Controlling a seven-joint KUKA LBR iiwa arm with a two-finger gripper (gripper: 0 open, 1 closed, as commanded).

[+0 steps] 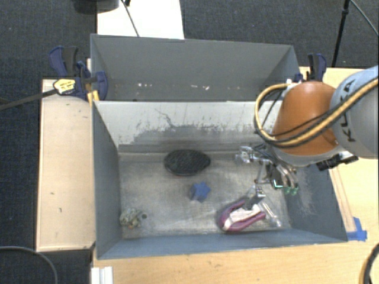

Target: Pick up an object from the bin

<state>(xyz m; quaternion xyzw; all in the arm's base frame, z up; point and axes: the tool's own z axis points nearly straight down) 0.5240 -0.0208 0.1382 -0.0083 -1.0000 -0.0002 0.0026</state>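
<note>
**A:** Where's the target?

**B:** The purple-and-white object (241,218) lies on the floor of the bin (177,129), close to the front wall and toward the front-right corner. Its long axis runs roughly left to right.

**A:** And the gripper?

**B:** The gripper (265,205) is low in the bin at the object's right end. It's either touching the object or just above it, can't tell which. Can't tell how wide it stands either, since the metalwork blends into the object's pale part. Nothing is visibly held.

**A:** So the step in hand is the grasp?

**B:** Looks that way from the pose. To do it well, it should centre over the object's middle, not its tip, and close across the narrow width. The orange cover (305,123) on the wrist sits near the right wall, so any correction should go left.

**A:** Anything in the way?

**B:** No. The blue block (200,191) is near the floor's centre, apart from the object. The black oval thing (186,162) is further back, and a small greenish clump (132,218) sits by the front-left corner.

**A:** What's the risk?

**B:** A grab at the end probably lets the object pivot or slip on the lift. It should lift straight up and confirm the hold before clearing the rim.
</note>
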